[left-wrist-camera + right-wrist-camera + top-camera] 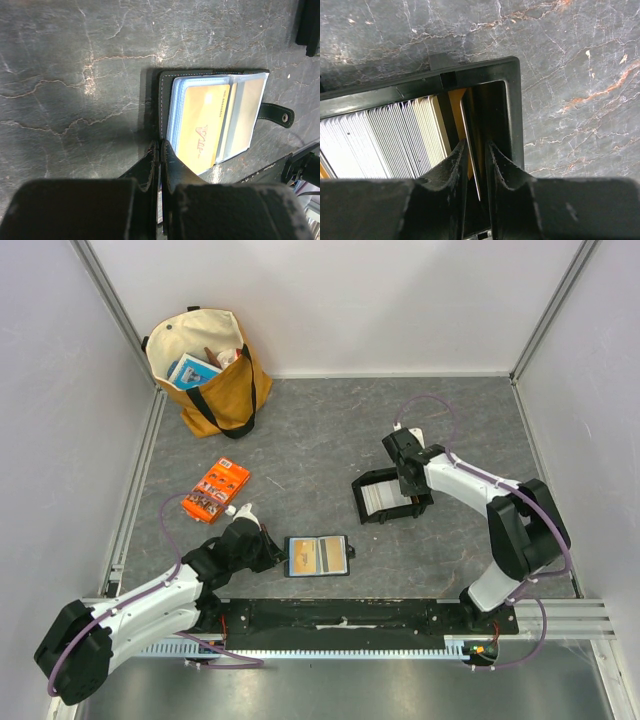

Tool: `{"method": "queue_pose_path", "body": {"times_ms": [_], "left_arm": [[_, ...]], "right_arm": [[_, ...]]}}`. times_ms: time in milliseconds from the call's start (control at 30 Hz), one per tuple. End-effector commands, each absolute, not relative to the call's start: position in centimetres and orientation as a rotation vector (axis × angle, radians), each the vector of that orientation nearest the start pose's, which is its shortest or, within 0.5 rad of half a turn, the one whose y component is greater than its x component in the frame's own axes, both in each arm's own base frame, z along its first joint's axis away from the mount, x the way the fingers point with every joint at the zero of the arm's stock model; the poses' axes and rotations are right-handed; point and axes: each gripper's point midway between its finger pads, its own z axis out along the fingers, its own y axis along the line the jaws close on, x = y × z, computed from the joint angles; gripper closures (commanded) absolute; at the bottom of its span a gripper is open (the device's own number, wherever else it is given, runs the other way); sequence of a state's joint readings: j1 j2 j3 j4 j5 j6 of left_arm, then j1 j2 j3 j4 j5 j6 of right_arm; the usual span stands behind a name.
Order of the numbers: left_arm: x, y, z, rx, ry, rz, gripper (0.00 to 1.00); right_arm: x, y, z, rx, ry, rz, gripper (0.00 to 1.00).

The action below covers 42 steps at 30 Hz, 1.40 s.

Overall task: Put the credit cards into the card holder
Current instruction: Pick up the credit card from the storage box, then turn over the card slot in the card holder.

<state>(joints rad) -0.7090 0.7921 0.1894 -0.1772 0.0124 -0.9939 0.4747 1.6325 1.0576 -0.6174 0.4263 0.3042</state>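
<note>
The black card holder point(318, 556) lies open on the table, with a tan card point(202, 130) in its blue-edged slots point(172, 115) and its snap tab point(277, 115) sticking out. My left gripper point(274, 554) is shut, and its tips point(161, 145) rest on the holder's stitched left edge. Several whitish and tan credit cards point(385, 135) stand on edge in a black tray point(362, 490). My right gripper point(410, 488) reaches down into the tray's end. Its jaws point(476, 145) stand narrowly apart around one tan card point(466, 127), which leans between them.
An orange printed packet point(217, 490) lies left of centre. A tan tote bag point(205, 370) with items inside stands at the back left. The tray's wall point(512, 100) is right beside my right finger. White walls enclose the table.
</note>
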Motion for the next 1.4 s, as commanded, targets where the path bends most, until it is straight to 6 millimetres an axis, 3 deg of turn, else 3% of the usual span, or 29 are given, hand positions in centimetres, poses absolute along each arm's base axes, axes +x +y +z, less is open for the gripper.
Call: {"method": "queue_pose_path", "body": {"times_ms": [0, 167, 233, 467, 667, 833, 900, 1067, 1367], "left_arm": [[15.4, -18.4, 2.7, -0.304, 2.460, -0.835, 0.98], [15.5, -18.5, 2.9, -0.302, 2.456, -0.838, 0.98], [15.5, -18.5, 2.8, -0.300, 2.457, -0.836, 0.98], [15.5, -18.6, 3.1, -0.297, 2.453, -0.848, 0.98], [15.5, -18.8, 3.4, -0.293, 2.441, -0.867, 0.98], [15.5, -19.2, 4.3, -0.286, 2.415, -0.918, 0.98], [15.4, -19.4, 4.6, -0.288, 2.404, -0.940, 0.98], [15.2, -19.7, 5.1, -0.291, 2.392, -0.981, 0.98], [15.1, -20.1, 5.9, -0.309, 2.372, -1.040, 0.98]], "right_arm": [[32.1, 8.9, 6.2, -0.132, 2.607, -0.404, 0.76], [32.7, 9.6, 7.5, -0.132, 2.577, -0.349, 0.97], [33.1, 10.3, 8.7, -0.142, 2.553, -0.309, 1.00], [33.9, 11.0, 15.2, -0.108, 2.420, -0.213, 1.00], [32.6, 13.0, 17.9, -0.059, 2.383, 0.021, 1.00], [29.6, 19.1, 18.8, 0.061, 2.297, 0.523, 1.00], [28.1, 20.9, 18.6, 0.111, 2.264, 0.609, 1.00], [25.0, 24.8, 17.2, 0.176, 2.204, 0.692, 1.00], [18.8, 35.2, 16.2, 0.121, 2.146, 0.781, 1.00]]}}
